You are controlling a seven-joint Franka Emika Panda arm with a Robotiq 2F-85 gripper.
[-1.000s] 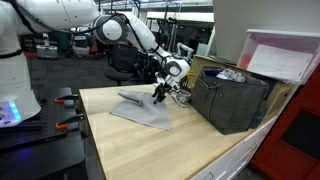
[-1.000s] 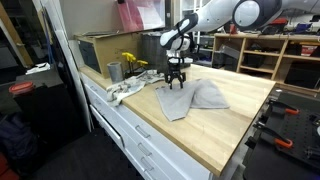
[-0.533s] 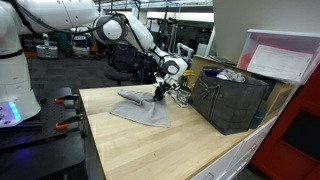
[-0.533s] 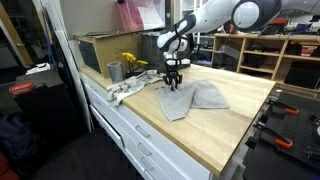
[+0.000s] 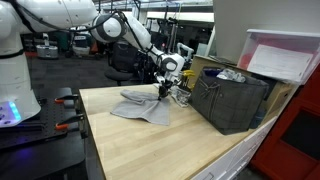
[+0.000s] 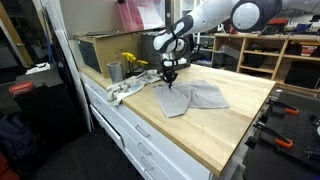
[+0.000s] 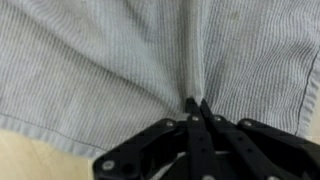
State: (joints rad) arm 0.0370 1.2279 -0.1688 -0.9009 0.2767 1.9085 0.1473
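A grey striped cloth (image 5: 142, 108) lies spread on the wooden table (image 5: 150, 150), also seen as the cloth (image 6: 190, 98) in both exterior views. My gripper (image 5: 160, 88) stands over its far edge and is shut on a pinch of the fabric. Seen from the wrist, the cloth (image 7: 90, 60) fills the picture and the black fingertips (image 7: 196, 103) meet on a raised fold that runs up from them. The gripper (image 6: 169, 76) has the cloth's corner lifted slightly into a peak.
A dark grey bin (image 5: 230, 100) with items inside stands close beside the gripper. A metal cup (image 6: 114, 71), yellow items (image 6: 131, 61) and a white rag (image 6: 127, 88) sit near the table's edge. A cardboard box (image 6: 100, 50) is behind them.
The gripper's jaws have come down a little and closed on the cloth, pinching the fabric up into a peak.
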